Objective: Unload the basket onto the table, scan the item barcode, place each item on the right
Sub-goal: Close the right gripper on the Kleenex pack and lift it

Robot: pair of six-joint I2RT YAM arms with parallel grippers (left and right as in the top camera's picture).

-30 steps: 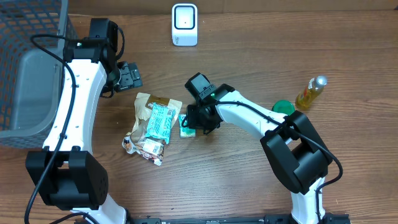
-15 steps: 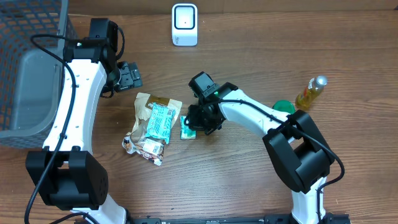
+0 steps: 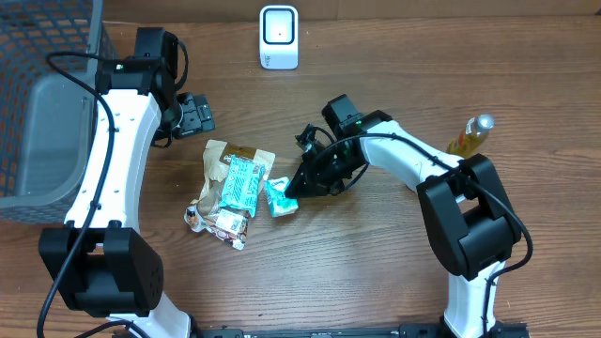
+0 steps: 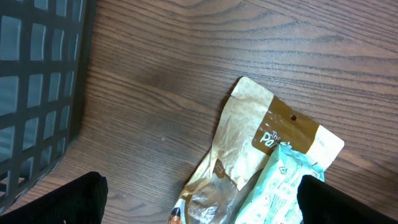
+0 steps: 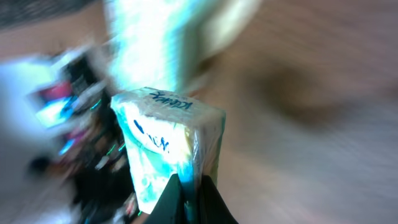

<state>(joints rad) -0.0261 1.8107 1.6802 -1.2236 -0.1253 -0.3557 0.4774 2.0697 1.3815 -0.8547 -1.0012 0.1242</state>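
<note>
The item, a small teal-and-white packet (image 3: 277,200), is just right of the pile of snack bags, tilted up off the wood. My right gripper (image 3: 292,191) is shut on its edge. In the right wrist view the packet (image 5: 165,140) stands up from the pinched fingers (image 5: 177,199), sharp against a blurred background. A white barcode scanner (image 3: 279,38) stands at the table's back edge. Up at the left, my left gripper (image 3: 194,115) hangs open and holds nothing. Its wrist view looks down on a brown paper pouch (image 4: 249,134) and a mint-green bag (image 4: 283,186).
A brown pouch (image 3: 223,157), a mint-green bag (image 3: 242,184) and a colourful wrapper (image 3: 218,222) lie heaped at centre left. A grey plastic basket (image 3: 47,56) fills the far left. On the right are a yellow bottle (image 3: 467,141) and a green lid (image 3: 427,161).
The right gripper has shut on the small teal packet and its wrist has swung up and to the right, tipping the packet off the table. The left arm has not moved.
</note>
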